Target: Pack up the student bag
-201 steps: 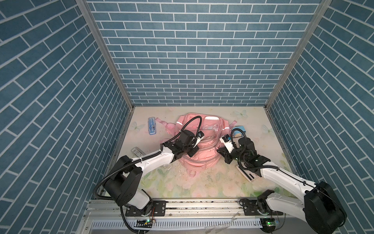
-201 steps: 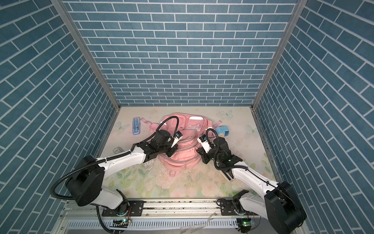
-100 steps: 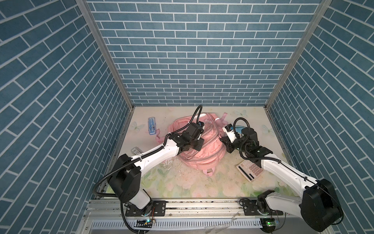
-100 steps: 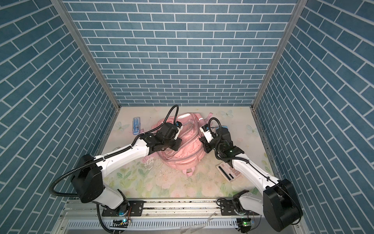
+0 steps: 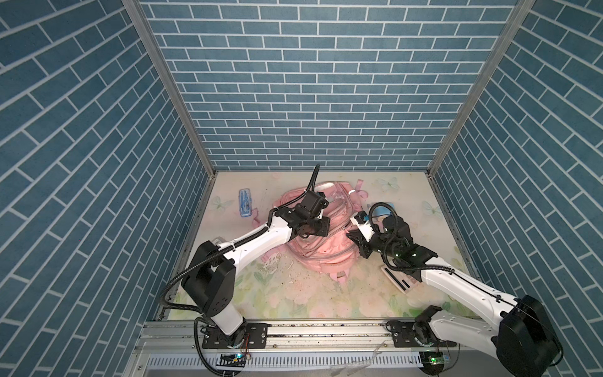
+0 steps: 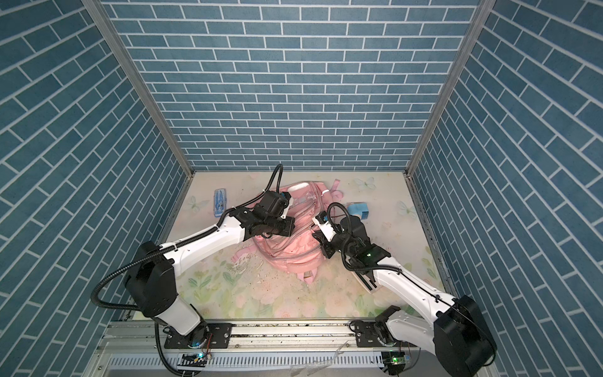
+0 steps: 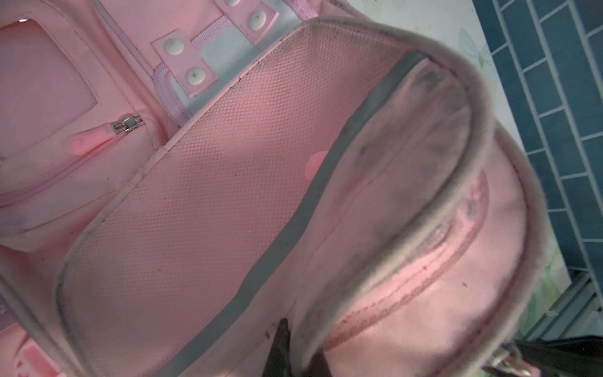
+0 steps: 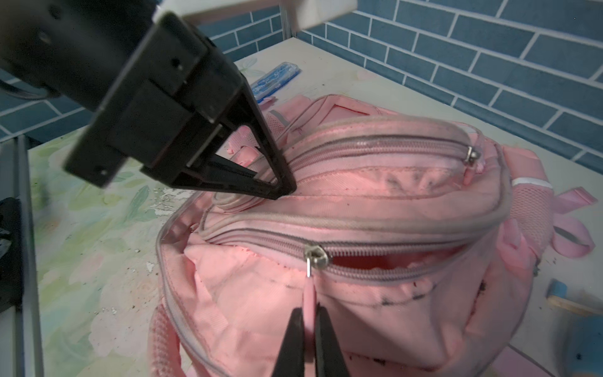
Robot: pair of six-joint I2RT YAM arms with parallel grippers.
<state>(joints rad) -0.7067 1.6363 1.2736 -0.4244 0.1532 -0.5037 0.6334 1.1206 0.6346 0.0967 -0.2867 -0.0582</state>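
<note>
The student bag (image 5: 326, 251) (image 6: 293, 251), pink and bunched up, lies mid-table between both arms. My left gripper (image 5: 323, 228) (image 6: 287, 229) is shut on the bag's grey-edged upper rim; in the left wrist view its fingertips (image 7: 300, 346) pinch that rim, and in the right wrist view they (image 8: 287, 191) press into a fold above a zip. My right gripper (image 5: 354, 236) (image 6: 318, 236) (image 8: 308, 323) is shut on the pink zipper pull (image 8: 309, 293) hanging from a metal slider (image 8: 315, 256). The zip is partly open to one side of the slider.
A blue pencil case (image 5: 245, 203) (image 6: 219, 202) lies at the back left. A blue box (image 5: 383, 212) (image 6: 357, 209) sits behind the right arm. A flat pink-and-white item (image 5: 399, 280) lies half under that arm. White crumbs (image 5: 270, 262) are scattered in front of the bag.
The bag has turned counterclockwise, its near end swinging to the right. Both grippers have moved back with it.
</note>
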